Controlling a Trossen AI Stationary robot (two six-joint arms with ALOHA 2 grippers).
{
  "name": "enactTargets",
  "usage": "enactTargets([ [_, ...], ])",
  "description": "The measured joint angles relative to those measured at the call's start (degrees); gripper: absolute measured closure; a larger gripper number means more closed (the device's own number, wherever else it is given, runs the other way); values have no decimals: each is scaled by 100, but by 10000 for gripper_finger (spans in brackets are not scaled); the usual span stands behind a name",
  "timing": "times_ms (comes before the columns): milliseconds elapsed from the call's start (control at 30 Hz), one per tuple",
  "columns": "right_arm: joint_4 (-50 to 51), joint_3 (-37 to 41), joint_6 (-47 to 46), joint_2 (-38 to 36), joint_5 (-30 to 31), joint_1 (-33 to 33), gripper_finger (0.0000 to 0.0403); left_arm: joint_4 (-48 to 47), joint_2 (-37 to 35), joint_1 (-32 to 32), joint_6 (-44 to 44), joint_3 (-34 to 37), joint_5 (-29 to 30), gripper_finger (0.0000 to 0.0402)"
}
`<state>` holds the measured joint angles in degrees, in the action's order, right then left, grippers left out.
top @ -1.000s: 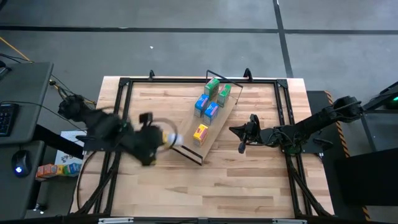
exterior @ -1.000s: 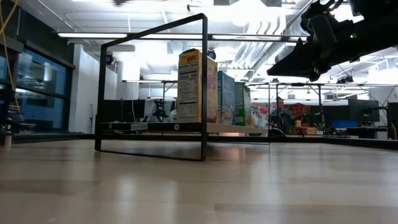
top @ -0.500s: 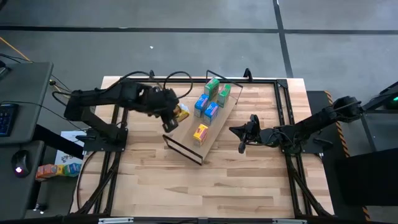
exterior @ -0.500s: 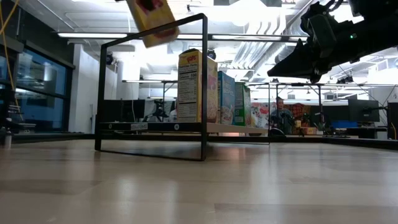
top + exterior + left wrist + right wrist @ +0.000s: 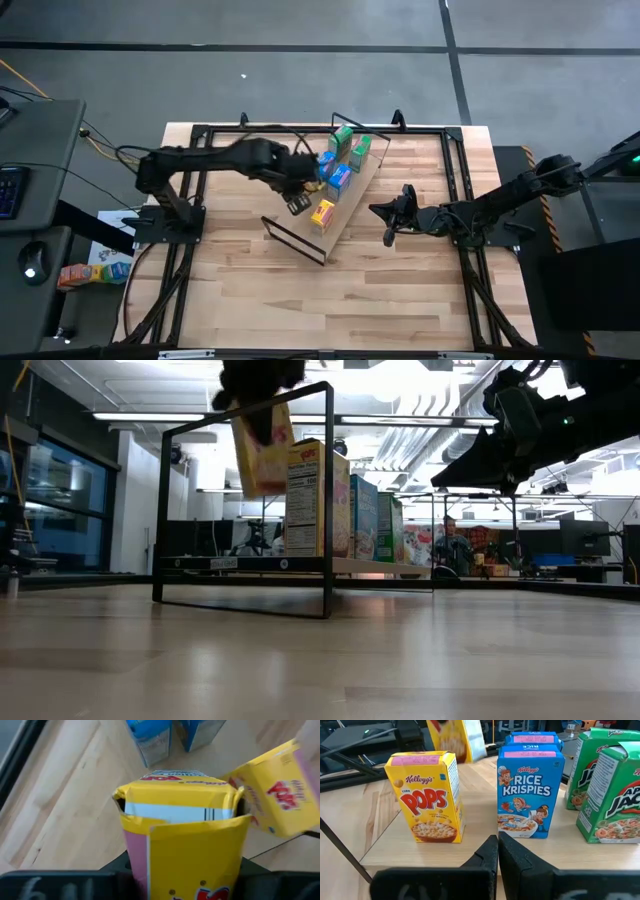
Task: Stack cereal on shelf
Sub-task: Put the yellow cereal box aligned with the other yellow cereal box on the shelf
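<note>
Five boxes (image 5: 338, 164) stand in two rows on the shelf (image 5: 352, 192); sixth box (image 5: 262, 448) hangs above its left edge.

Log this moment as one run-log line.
left gripper: carrying yellow box over shelf | right gripper: shut, idle beside shelf

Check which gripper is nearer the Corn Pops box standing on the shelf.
Left. The left gripper hangs just beside the Corn Pops box, carrying another yellow box; the right gripper waits beyond the shelf edge.
</note>
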<state>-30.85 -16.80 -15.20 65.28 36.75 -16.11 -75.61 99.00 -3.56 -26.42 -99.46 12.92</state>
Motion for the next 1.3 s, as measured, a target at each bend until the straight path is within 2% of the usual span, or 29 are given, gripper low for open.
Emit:
enactTargets([
  [300, 97, 0, -139, 0, -26, -1, 402, 1, 780, 150, -51, 2, -42, 291],
  [733, 148, 0, -282, 0, -37, 0, 402, 79, 1085, 499, -251, -2, -42, 279],
  [1000, 146, 0, -282, 0, -35, 0, 402, 276, 1098, 525, -257, 170, -55, 245],
  [1300, 146, 0, -280, 0, -7, 1, 402, 478, 1096, 492, -72, 560, -240, 184],
])
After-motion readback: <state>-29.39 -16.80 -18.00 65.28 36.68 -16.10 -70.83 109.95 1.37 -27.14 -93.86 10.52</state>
